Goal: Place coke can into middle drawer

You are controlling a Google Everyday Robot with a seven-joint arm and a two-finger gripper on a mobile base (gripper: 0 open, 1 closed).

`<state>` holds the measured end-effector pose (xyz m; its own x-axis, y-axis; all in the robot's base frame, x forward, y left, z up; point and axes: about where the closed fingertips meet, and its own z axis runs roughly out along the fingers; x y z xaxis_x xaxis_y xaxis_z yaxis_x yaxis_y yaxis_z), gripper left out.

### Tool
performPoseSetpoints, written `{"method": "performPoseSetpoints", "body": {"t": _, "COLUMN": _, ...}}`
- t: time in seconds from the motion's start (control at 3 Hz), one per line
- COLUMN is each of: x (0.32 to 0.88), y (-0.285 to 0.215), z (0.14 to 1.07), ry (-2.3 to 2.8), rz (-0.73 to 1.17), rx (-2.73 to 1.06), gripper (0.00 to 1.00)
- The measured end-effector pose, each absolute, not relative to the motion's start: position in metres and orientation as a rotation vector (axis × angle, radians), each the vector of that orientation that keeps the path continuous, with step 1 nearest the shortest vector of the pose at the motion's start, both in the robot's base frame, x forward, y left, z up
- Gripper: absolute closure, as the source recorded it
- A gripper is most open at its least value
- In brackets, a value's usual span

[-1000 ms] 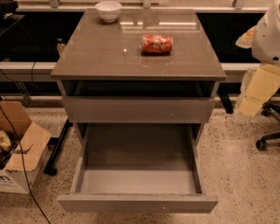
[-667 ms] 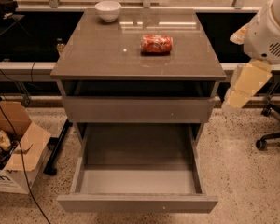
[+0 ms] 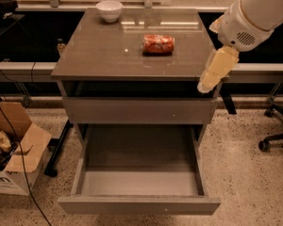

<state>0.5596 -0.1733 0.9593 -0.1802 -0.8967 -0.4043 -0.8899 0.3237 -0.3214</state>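
- Gripper, pale yellow, right of the frame: hangs tip-down just beside the right front corner of the cabinet top, well above its edge; spread or pressed together, cannot tell.
- Sits clearly further left than a second ago; back then, well out over the floor and apart from the cabinet.
- Coke can, upper centre of the frame: lies on its side on the cabinet top, around the middle; same spot as a second ago, untouched, with a good stretch of bare top between can and gripper.
- Middle drawer, bottom of the frame: stands pulled out, grey floor showing, nothing inside; unchanged, ready to receive.
- Reads as an approach under way, with no grasp made yet; probably calls for more travel left over the top before coming down on the can.
- Closed drawer front, between top and open drawer: stays out of the matter.
- White bowl, upper left of the top: stands well apart from the can, likely clear of the reach.
- Cardboard box, lower left on the floor: well away from everything.
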Motion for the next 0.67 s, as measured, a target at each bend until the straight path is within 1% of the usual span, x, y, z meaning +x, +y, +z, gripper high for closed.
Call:
{"method": "performPoseSetpoints", "body": {"t": 0.33, "x": 0.6138, "y": -0.1644, "z": 0.9460, "ry": 2.042, "rz": 0.104, "rx": -1.510, "gripper": 0.00}}
{"method": "performPoseSetpoints", "body": {"t": 0.67, "x": 0.6139, "y": -0.1643, "z": 0.9460, "ry": 2.041, "rz": 0.104, "rx": -1.510, "gripper": 0.00}}
